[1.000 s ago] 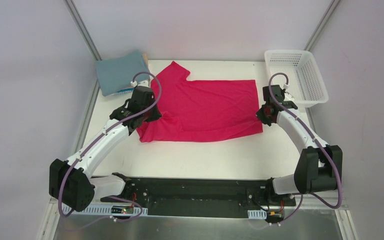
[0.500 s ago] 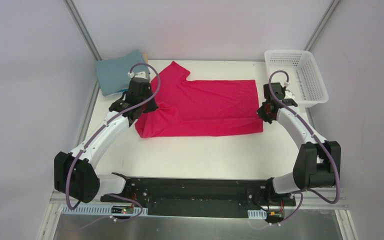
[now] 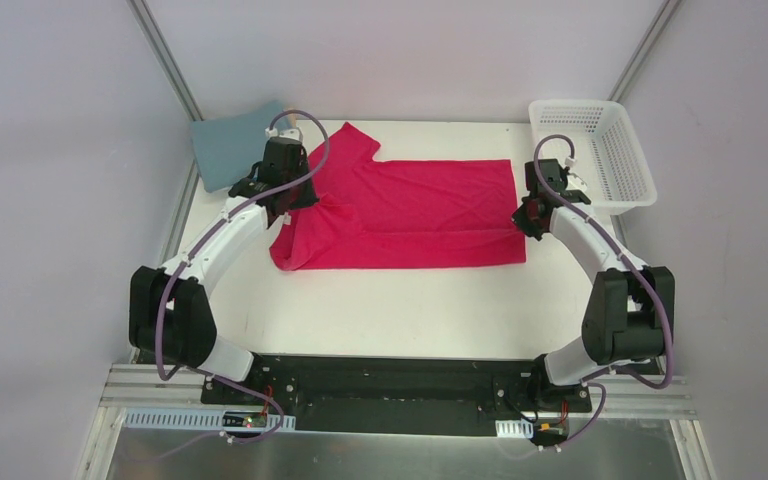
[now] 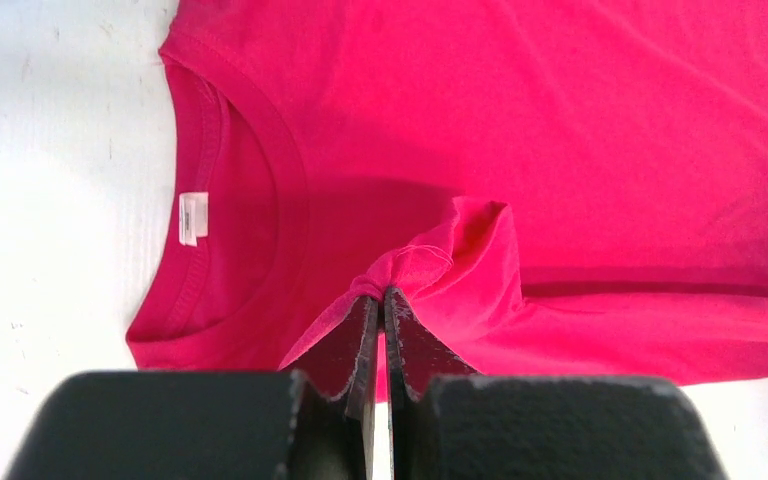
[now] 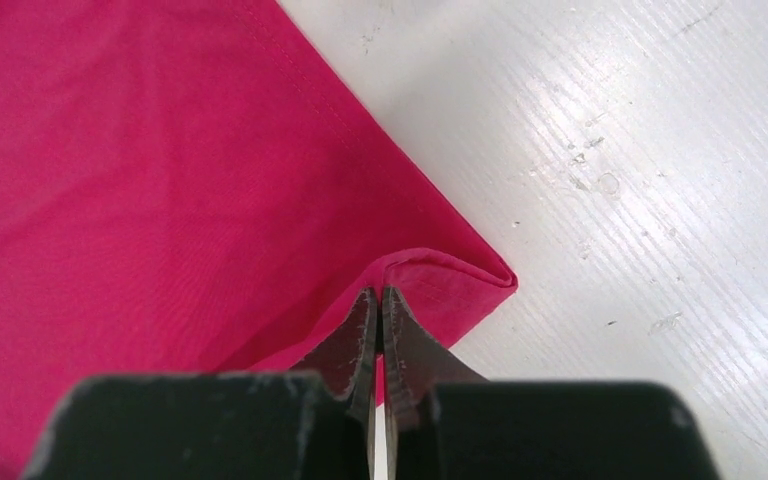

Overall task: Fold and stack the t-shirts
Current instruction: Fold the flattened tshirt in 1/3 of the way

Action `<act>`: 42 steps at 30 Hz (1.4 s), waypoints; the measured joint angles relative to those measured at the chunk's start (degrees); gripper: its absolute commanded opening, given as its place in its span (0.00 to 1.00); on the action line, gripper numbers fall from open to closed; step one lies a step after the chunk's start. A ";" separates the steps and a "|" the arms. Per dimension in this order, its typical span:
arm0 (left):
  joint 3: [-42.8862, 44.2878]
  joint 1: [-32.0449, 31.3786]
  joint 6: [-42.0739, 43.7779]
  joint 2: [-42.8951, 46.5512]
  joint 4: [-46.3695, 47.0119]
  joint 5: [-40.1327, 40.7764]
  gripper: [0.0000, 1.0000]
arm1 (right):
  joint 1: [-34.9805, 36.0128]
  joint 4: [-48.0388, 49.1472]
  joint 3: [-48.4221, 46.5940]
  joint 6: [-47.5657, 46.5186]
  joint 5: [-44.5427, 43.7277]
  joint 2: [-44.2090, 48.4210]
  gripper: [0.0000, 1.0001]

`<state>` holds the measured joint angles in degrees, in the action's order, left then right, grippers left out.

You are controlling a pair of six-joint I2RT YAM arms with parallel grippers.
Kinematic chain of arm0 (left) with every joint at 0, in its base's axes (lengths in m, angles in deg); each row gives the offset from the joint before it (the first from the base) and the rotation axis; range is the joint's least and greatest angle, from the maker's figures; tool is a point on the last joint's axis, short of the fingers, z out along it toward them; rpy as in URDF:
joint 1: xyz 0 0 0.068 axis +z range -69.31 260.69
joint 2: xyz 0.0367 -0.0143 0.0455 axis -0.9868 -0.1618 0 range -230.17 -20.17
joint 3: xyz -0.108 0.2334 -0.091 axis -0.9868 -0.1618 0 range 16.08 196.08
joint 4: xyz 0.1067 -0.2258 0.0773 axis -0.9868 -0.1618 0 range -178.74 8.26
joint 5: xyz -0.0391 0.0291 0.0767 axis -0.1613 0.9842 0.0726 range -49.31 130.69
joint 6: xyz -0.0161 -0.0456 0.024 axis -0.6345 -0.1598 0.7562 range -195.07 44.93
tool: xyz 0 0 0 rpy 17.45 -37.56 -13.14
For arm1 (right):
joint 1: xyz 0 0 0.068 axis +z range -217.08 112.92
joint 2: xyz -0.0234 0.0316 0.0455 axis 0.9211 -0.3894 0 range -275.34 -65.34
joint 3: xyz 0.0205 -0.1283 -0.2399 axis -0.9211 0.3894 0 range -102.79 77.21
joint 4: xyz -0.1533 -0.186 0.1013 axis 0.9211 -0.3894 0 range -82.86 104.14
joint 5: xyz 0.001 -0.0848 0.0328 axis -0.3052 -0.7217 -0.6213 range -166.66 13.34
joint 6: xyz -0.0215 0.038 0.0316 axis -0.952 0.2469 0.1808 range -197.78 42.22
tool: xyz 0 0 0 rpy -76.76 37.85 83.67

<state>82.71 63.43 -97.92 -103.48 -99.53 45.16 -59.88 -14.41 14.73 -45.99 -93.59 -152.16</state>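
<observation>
item: crimson-pink t-shirt (image 3: 410,215), lying spread across the middle of the desk (image 3: 410,320), collar toward the left arm, hem toward the right arm, far sleeve sticking out at the back.

left hand (image 4: 381,295): closed tight, pinching a puckered fold of cloth just beside the collar.

right hand (image 5: 380,293): closed tight, pinching the near hem corner, which is curling over on itself.

step, as judged: a small adjusting tug, with the near edge being shifted slightly toward the far edge.

handling notes: both hands should be travelling at one pace and height, so that the near edge is running straight. the cloth is bunching at the collar end, so a light pull apart should be helping. the near edge should be straight before either hand is letting go.

nearby: a folded teal-grey t-shirt (image 3: 228,148) is sitting at the far left corner, close behind the left wrist, which is risking a brush against it. a white mesh basket (image 3: 600,150) is standing at the far right, apart from the cloth.
</observation>
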 measured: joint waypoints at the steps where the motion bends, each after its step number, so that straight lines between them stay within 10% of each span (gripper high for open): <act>1: 0.59 0.15 0.22 -0.74 0.02 -0.15 0.00 | -0.02 0.07 0.00 -0.04 -0.02 -0.09 0.00; 27: 12.79 5.51 15.76 -21.59 2.51 -14.25 0.02 | -0.28 3.45 -1.90 -1.31 -0.20 -6.01 0.00; 37: 19.04 9.11 17.66 -26.99 1.97 -19.15 0.97 | -0.68 2.78 -3.56 -1.75 -0.81 -7.06 0.60; 42: 22.23 9.09 15.89 -26.60 0.81 -19.23 0.99 | -0.74 2.19 -4.20 -2.23 0.11 -6.08 0.87</act>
<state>104.94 72.53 -82.03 -130.08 -98.72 25.93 -60.62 -12.23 10.54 -48.22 -93.48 -158.24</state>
